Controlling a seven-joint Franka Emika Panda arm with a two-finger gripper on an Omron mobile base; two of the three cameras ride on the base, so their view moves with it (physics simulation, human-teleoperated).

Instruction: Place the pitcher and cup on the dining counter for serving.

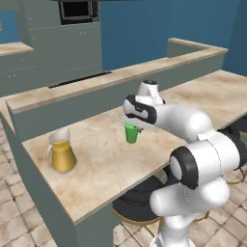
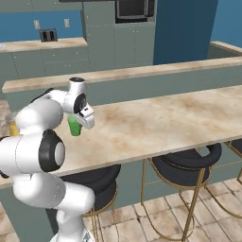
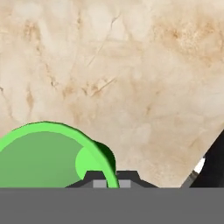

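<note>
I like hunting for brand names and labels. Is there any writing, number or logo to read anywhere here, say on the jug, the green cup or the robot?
None can be read.
The pitcher: plain glass, no label.
The cup: plain green, no print.
The white arm: no logo or number shows.
The dark wall plate by the far counter: too small to tell whether it carries marks.

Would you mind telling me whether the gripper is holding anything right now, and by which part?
The gripper holds the cup by its rim: in the hand view the fingers sit either side of the rim wall. Whether the cup is lifted off the dining counter cannot be told.
</note>
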